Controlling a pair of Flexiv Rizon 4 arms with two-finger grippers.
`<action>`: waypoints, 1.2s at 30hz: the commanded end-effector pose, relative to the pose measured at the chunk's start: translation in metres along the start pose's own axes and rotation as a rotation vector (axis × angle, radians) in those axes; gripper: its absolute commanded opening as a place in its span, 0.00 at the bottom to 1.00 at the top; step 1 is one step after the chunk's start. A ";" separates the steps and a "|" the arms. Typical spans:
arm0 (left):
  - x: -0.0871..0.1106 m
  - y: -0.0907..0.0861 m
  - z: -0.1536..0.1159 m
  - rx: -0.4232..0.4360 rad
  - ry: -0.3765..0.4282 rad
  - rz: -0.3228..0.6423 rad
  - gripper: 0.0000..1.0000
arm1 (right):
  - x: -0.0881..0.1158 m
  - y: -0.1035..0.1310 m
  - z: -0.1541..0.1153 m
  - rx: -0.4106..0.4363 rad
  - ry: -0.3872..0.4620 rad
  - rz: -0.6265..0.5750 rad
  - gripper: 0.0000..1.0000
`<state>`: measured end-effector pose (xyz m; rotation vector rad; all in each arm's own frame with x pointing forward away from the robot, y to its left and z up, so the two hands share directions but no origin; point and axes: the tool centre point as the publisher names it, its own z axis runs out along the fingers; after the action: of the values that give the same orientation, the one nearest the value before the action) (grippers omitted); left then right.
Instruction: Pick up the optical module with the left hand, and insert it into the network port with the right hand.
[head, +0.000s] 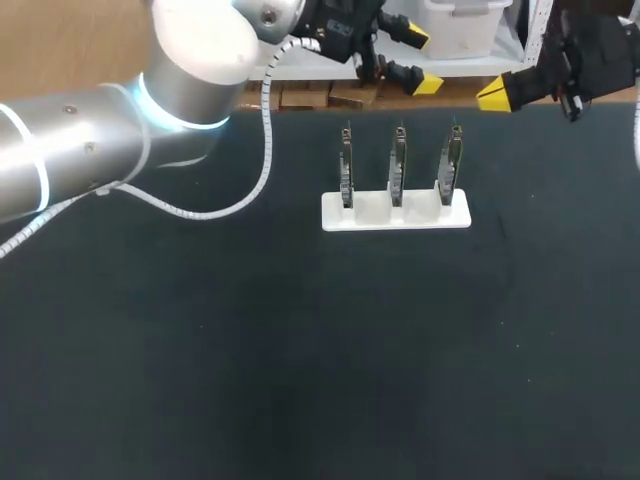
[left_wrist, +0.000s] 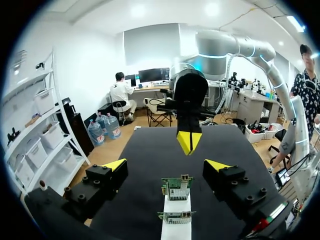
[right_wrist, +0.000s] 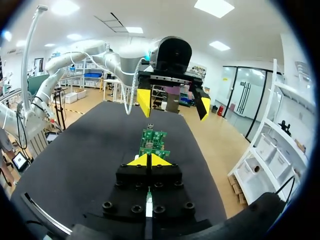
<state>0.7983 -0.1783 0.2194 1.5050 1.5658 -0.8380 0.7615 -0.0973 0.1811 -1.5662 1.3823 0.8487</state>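
Observation:
A white holder (head: 395, 212) stands at the table's far middle with three upright green boards (head: 398, 165) in its slots. I cannot tell an optical module or a port apart among them. My left gripper (head: 420, 62) hangs open beyond the holder's far side, holding nothing. In the left wrist view its fingers (left_wrist: 116, 165) spread above the nearest board (left_wrist: 177, 186). My right gripper (head: 497, 96) is shut and empty at the far right, off the holder's right end. From the right wrist view its tips (right_wrist: 148, 160) point down the row of boards (right_wrist: 152, 137) toward the left gripper (right_wrist: 173, 104).
The dark table (head: 300, 350) stretches wide in front of the holder. My left arm (head: 90, 140) crosses the far left corner, with a white cable (head: 262, 150) looping down from it. The table's far edge lies just behind both grippers.

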 end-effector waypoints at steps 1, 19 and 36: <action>0.003 -0.010 -0.009 -0.029 -0.014 0.000 1.00 | -0.001 0.006 -0.003 0.021 0.004 -0.001 0.00; 0.001 -0.010 -0.011 -0.034 -0.032 0.006 1.00 | -0.002 0.005 -0.002 0.034 0.008 -0.005 1.00; 0.001 -0.010 -0.011 -0.034 -0.032 0.006 1.00 | -0.002 0.005 -0.002 0.034 0.008 -0.005 1.00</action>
<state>0.7877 -0.1700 0.2235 1.4675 1.5479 -0.8256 0.7578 -0.0987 0.1835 -1.5499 1.3923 0.8172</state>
